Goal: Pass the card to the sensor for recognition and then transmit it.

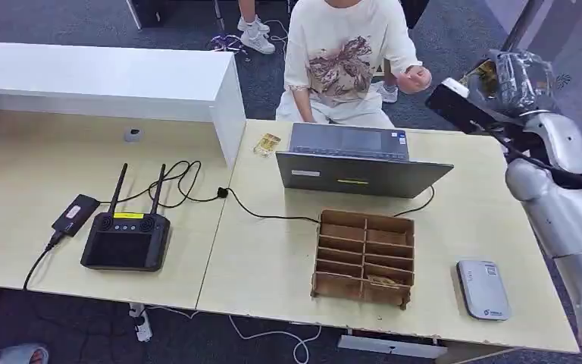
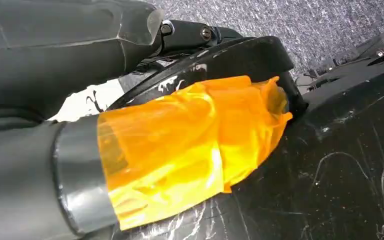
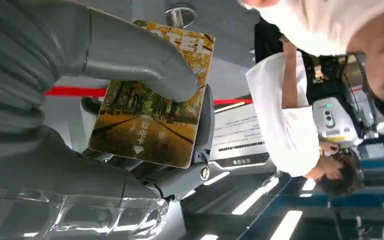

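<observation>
Beyond the pale desk, the robot's right hand is raised toward a seated person, thumb pinning a gold card lettered "TEL". The left hand, wrapped in orange tape, has an unclear grip.

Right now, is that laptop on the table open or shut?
Open: the laptop has its lid raised toward the seated person, its back facing the robot.
</observation>
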